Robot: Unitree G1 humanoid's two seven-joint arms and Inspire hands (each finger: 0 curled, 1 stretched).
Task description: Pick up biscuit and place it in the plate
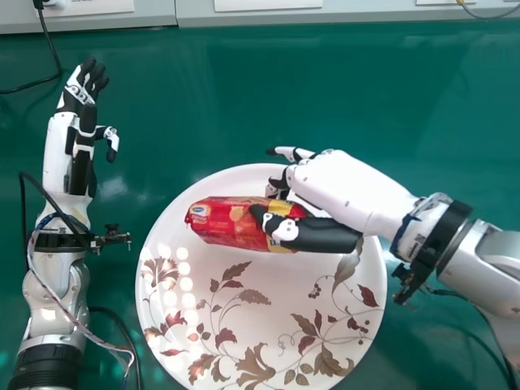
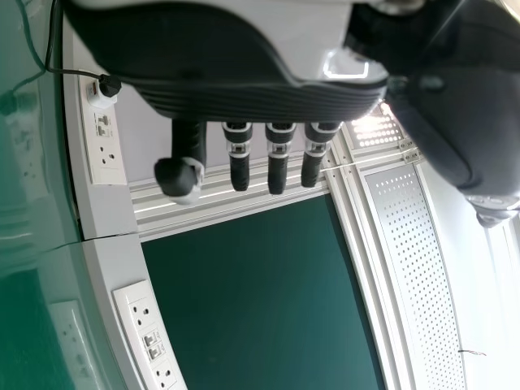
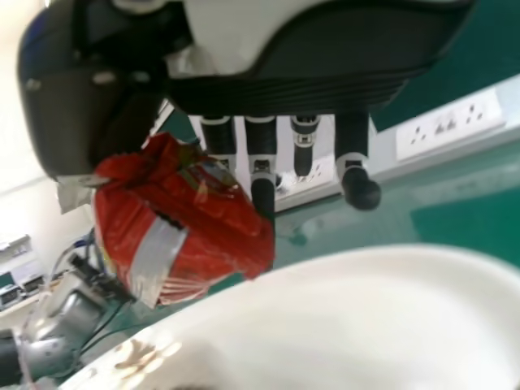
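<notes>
Right hand [image 1: 349, 191] gripping biscuit packet [image 1: 231, 222] over plate [image 1: 280, 280]; long axis nearly crosswise, free end pointing left.

Biscuit packet [image 1: 226, 223] over far half of plate [image 1: 272, 284]

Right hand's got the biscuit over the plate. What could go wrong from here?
1. The right hand grips the biscuit toward one end, leaving the other sticking out free, so it could tip or twist on release.
2. The right hand reaches in across the plate's rim; lowering further might press the rim and tilt or shift the plate.
3. The wrapper looks crumpled, so the grip may slip.
</notes>
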